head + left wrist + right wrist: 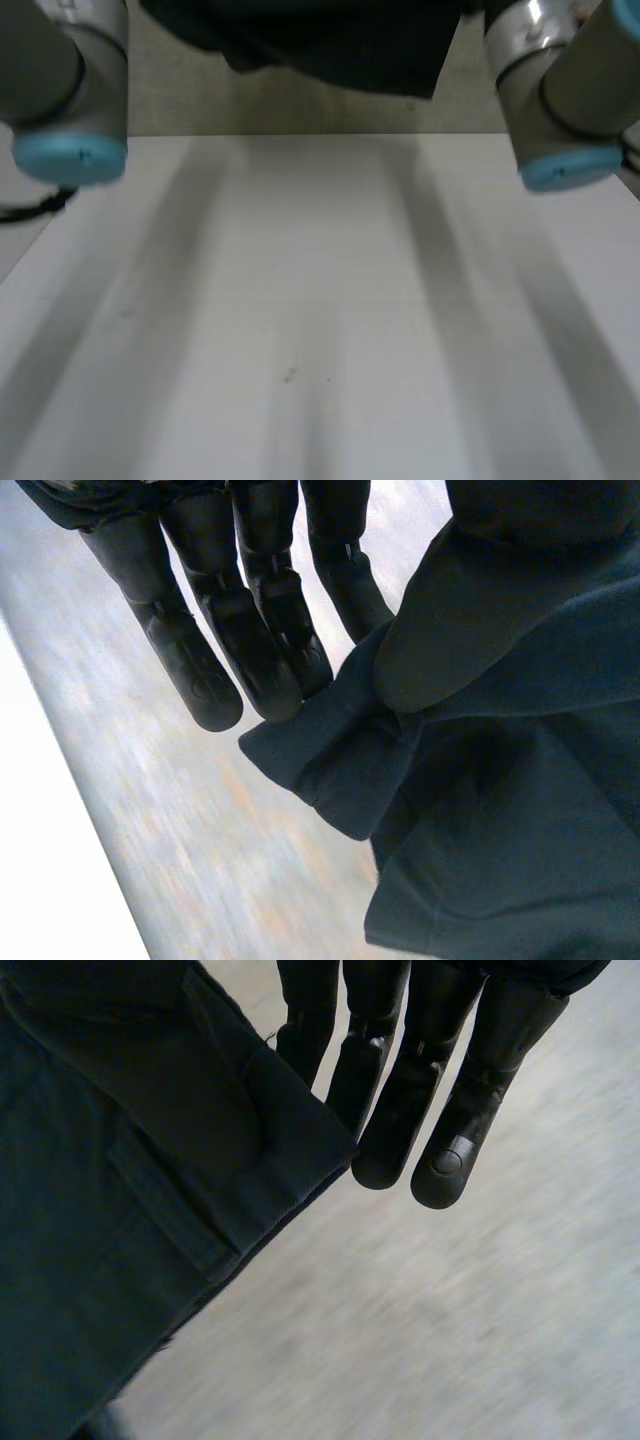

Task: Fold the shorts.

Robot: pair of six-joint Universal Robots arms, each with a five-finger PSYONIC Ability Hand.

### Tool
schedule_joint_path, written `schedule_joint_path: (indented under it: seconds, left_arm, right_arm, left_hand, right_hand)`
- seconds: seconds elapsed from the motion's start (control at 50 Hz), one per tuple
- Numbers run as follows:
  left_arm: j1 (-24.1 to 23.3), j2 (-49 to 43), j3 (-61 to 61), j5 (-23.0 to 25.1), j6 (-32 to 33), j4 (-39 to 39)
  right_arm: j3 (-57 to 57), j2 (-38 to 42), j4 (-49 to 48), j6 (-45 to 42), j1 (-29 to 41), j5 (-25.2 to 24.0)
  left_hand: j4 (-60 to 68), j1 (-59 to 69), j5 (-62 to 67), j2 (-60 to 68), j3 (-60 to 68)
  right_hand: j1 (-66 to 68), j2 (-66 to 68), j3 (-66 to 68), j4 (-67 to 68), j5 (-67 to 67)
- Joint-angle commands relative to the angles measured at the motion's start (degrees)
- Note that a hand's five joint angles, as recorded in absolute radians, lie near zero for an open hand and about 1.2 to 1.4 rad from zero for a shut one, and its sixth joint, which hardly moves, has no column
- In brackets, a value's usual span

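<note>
The dark navy shorts (330,45) hang in the air beyond the far edge of the table, stretched between my two arms. In the left wrist view my left hand (250,630) has straight fingers, and its bare thumb pinches a hemmed corner of the shorts (500,810) against them. My right hand (400,1090) does the same at the other side: straight fingers, with an edge of the shorts (90,1210) pinched under the thumb. The rest of the garment hangs down past both palms.
The white table (320,300) lies below and in front of the arms. My left arm (60,90) and right arm (560,100) are raised at the table's two far corners. Beige floor shows beyond the table's far edge.
</note>
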Motion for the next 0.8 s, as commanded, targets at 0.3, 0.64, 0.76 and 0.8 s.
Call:
schedule_joint_path:
  seconds: [0.3,0.64,0.76,0.8]
  left_arm:
    - [-1.2,-5.8,-39.8,0.1,4.7,-3.2]
    - [-1.1,11.2,-57.6,0.5,15.7,-11.8]
    - [-2.4,15.8,-62.5,0.6,16.7,-18.3]
    - [-3.2,16.4,-63.2,0.9,16.6,-20.1]
  right_arm:
    - [22.4,8.8,23.0,-7.2,0.9,-2.5]
    - [43.2,-8.3,28.8,-12.8,0.9,-2.8]
    - [49.6,-13.0,35.9,-18.5,0.8,-2.5]
    - [51.4,-14.1,36.7,-19.7,0.9,-2.5]
  left_hand:
    - [11.5,15.4,13.9,11.3,11.7]
    - [11.5,15.4,13.9,11.3,11.7]
    - [11.5,15.4,13.9,11.3,11.7]
    - [11.5,15.4,13.9,11.3,11.7]
  right_hand:
    - [25.6,12.2,12.1,11.7,13.1]
    - [25.6,12.2,12.1,11.7,13.1]
    - [25.6,12.2,12.1,11.7,13.1]
    - [25.6,12.2,12.1,11.7,13.1]
